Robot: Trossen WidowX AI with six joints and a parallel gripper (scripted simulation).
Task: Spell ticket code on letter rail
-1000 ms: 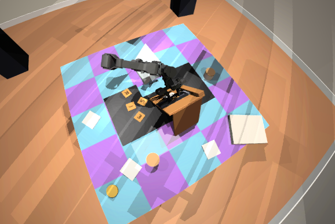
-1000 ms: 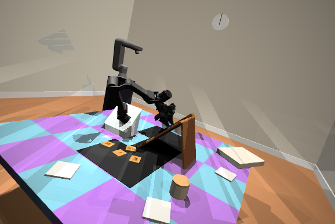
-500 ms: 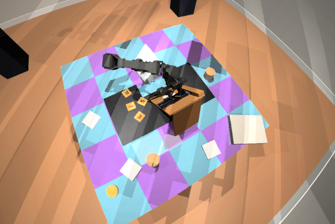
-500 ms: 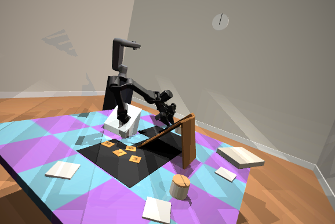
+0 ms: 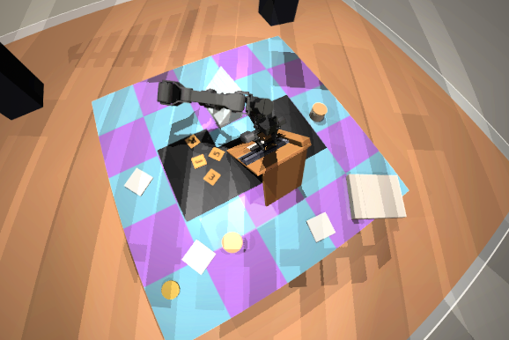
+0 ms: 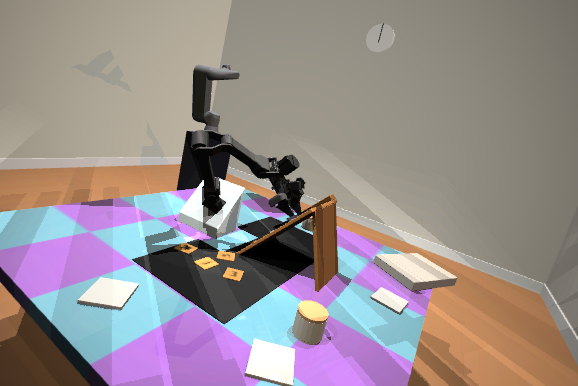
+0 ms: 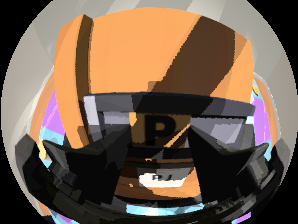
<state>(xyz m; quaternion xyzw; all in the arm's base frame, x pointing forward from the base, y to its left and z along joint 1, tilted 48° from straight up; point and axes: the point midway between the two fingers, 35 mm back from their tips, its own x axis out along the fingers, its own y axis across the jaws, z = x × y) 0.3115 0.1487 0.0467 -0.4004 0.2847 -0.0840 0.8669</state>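
The sloped wooden board [image 5: 284, 178] [image 6: 326, 247] [image 7: 125, 55] carries a dark rail [image 5: 250, 158] [image 7: 210, 106]. My gripper [image 7: 160, 129] is open around the P tile [image 7: 159, 122], which lies upright-reading in the rail channel between the fingertips, with pale channel showing on both sides. The ticket [image 7: 150, 183] shows "P J" in the wrist view; the rest of its print cannot be read. Four-sided loose tiles lie flat left of the board: a 3-like tile [image 5: 212, 176] [image 6: 233, 274], a 5-like tile [image 5: 217, 153], a 1-like tile [image 5: 199, 161] and a dark-marked tile [image 5: 192, 141].
A black mat [image 5: 187, 204] [image 6: 220, 304] lies under the loose tiles. A cylinder [image 5: 318, 111] stands behind the board; another cylinder [image 5: 232, 242] [image 6: 311, 324] stands in front. White slabs [image 5: 138, 181] [image 5: 199, 257] [image 5: 320, 226] and a thick pale block [image 5: 377, 196] [image 6: 415, 270] lie around.
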